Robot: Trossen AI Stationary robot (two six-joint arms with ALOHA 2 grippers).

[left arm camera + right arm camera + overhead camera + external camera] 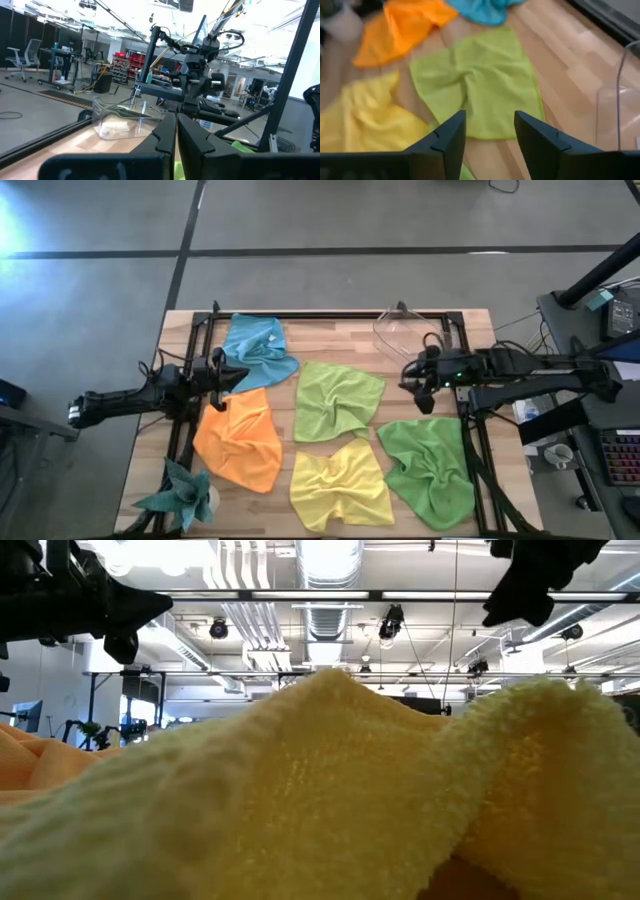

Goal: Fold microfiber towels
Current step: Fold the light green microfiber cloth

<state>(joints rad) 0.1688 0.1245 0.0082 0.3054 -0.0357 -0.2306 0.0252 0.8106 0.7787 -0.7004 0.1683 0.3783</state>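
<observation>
Wood-plank table [470,330] carries five rumpled towels, none folded. Darker green towel [430,470], the biggest spread, lies below and just past the right gripper [424,388], whose fingers [445,140] stand apart with nothing between them. Orange towel [238,438] sits directly under and ahead of the left gripper [232,377]; that gripper's fingers [165,135] are pressed together, empty, raised off the table. Lime green towel [336,400] lies between the two grippers, straight ahead of the right fingers in the right wrist view, its near edge just past their tips. Yellow towel [340,485] sits on the near side of the lime one, touching the darker green towel's edge; it fills the low view. Blue towel [258,350] lies beside the left fingers, overlapping the orange one. Clear plastic container [400,330] stands near the right gripper, on its far side from the towels. Teal paper ornament [185,495] rests at the table corner, well to the near side of the left fingers.
</observation>
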